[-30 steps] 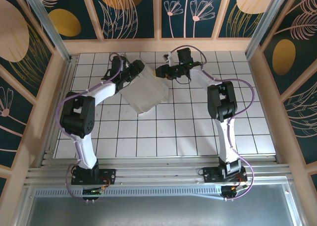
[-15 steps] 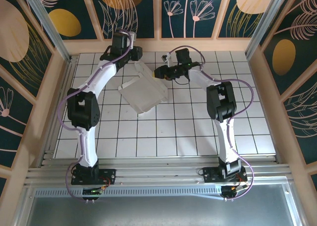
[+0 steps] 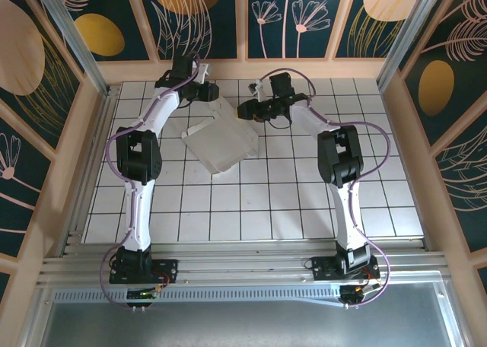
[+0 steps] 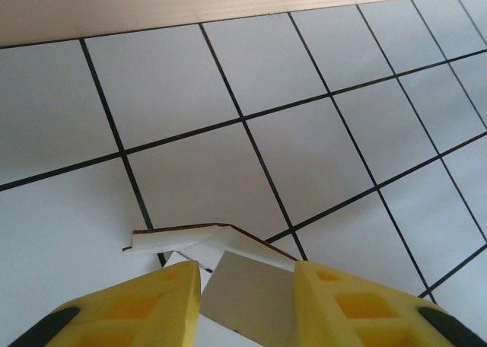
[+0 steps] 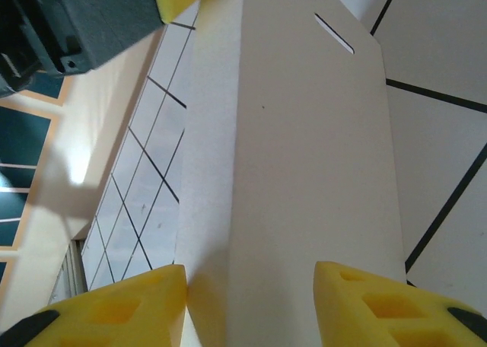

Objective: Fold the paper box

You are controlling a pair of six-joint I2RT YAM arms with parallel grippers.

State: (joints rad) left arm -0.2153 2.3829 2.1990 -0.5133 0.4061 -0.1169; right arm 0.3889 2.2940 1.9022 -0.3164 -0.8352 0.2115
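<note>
Paper box (image 3: pixel 224 145) sits far back on the counter (image 3: pixel 266 202), between both hands. The right hand (image 5: pixel 251 275), fingers apart, reaches over a long flap, maybe to steady it. The left hand (image 4: pixel 247 269) straddles a bent corner flap; I cannot tell if it pinches.
</note>
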